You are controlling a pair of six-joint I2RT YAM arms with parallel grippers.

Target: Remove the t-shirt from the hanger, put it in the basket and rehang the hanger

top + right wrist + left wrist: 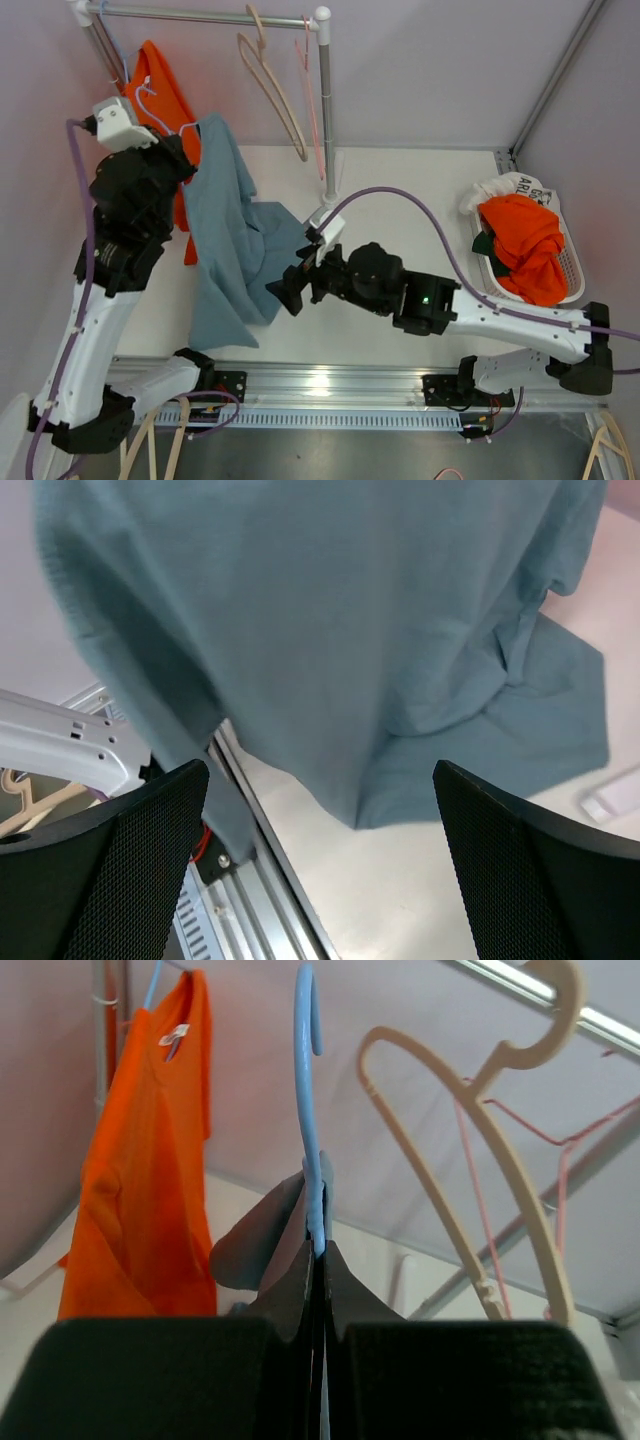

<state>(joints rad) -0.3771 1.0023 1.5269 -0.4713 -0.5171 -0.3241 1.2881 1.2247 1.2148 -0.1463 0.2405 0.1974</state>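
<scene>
Desk (420, 200): white, clothes rail (325, 110) standing along far edge. Blue-grey t-shirt (225, 230): at far-left corner, on blue hanger (310, 1110), lower part draped on desk toward near-left corner. Left arm (110, 250): jaws clamped on hanger neck at collar. Right arm (480, 310): jaws wide, empty, just beside t-shirt hem. Basket (572, 270): right edge, orange clothes inside.

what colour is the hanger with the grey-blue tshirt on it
Light blue; the hanger shows best in the left wrist view.
</scene>
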